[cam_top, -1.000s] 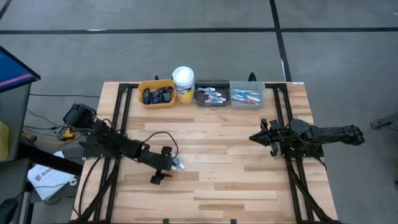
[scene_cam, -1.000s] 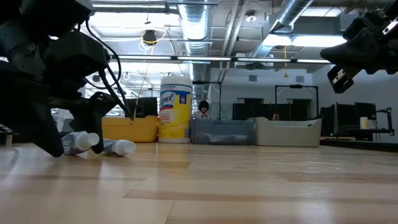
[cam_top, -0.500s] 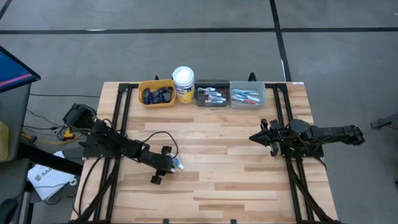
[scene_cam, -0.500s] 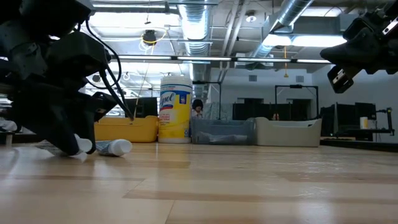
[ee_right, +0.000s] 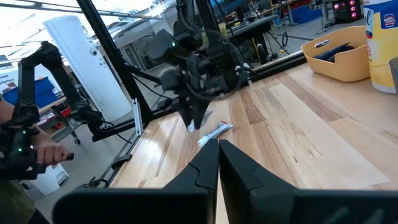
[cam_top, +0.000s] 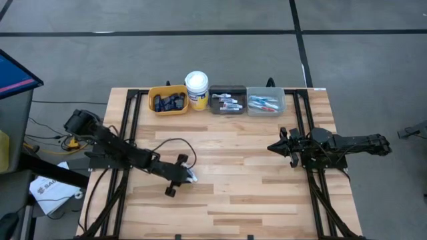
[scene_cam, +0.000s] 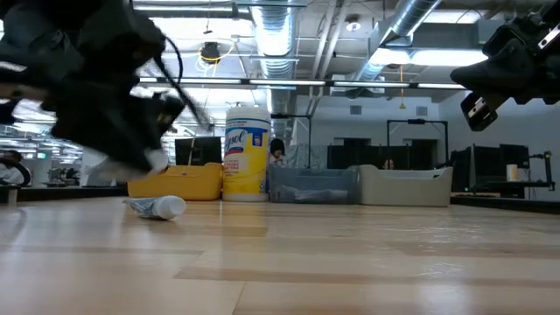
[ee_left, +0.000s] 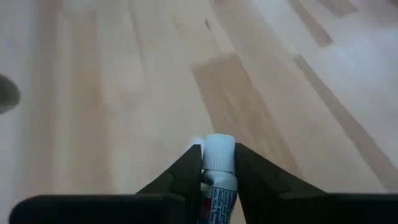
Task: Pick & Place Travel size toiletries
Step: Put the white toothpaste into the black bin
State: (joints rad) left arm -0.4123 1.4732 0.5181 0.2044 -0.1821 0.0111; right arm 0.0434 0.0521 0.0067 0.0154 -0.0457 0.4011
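My left gripper (cam_top: 181,176) hangs over the table's left middle, slanting down, shut on a small white tube (ee_left: 218,163) with red-blue marks. The right wrist view shows it lifted (ee_right: 192,125) above the wood. A second white tube (scene_cam: 158,207) lies flat on the table just beneath; it also shows in the right wrist view (ee_right: 216,132). My right gripper (cam_top: 272,147) waits shut and level over the table's right side, touching nothing. My left gripper pinches the white tube between its two fingers (ee_left: 185,173) by the body just behind the cap (ee_left: 217,186). The tube lies along the fingers, and its white cap (ee_left: 219,149) juts past the fingertips. The fingers slant down from the table's left. The tube is lifted clear of the table.
Along the far edge stand a yellow bin (cam_top: 168,100) of dark tubes, a white-lidded yellow tub (cam_top: 197,87), a dark bin (cam_top: 227,102) and a grey bin (cam_top: 265,101). Bare wood lies between the arms. A person shows at the edge of the right wrist view (ee_right: 25,149).
My left gripper has shut on one of the two white tubes that lay side by side and has risen with it, rolling a little. That tube is now clear of the table; the other has stayed where it lay.
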